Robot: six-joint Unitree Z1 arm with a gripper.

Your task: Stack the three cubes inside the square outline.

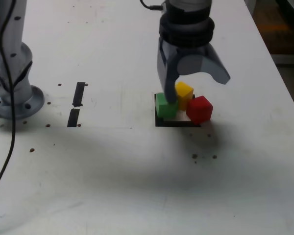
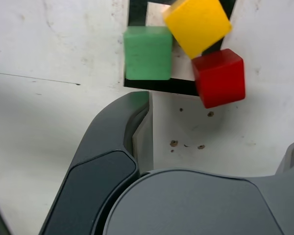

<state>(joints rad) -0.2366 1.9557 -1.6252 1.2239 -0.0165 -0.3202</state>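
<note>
The three cubes sit bunched on the square outline [image 1: 175, 123]. The green cube [image 1: 164, 106] covers its corner on the exterior view's left, and the red cube [image 1: 200, 109] sits over its corner on the right. The yellow cube [image 1: 184, 93] is behind and between them. In the wrist view the yellow cube [image 2: 197, 25] is turned and overlaps the edges of the green cube [image 2: 148, 53] and the red cube [image 2: 219, 77]; the outline's tape [image 2: 177, 87] shows beneath. My gripper [image 1: 196, 90] hangs open over them, holding nothing. One fingertip [image 1: 170, 99] is by the green cube; the same finger [image 2: 137, 115] shows in the wrist view.
Two short black tape strips [image 1: 79, 93] [image 1: 73, 117] lie to the exterior view's left. The arm's base [image 1: 14, 95] and a black cable [image 1: 5, 147] stand at the far left. The table's edge [image 1: 284, 83] runs down the right side.
</note>
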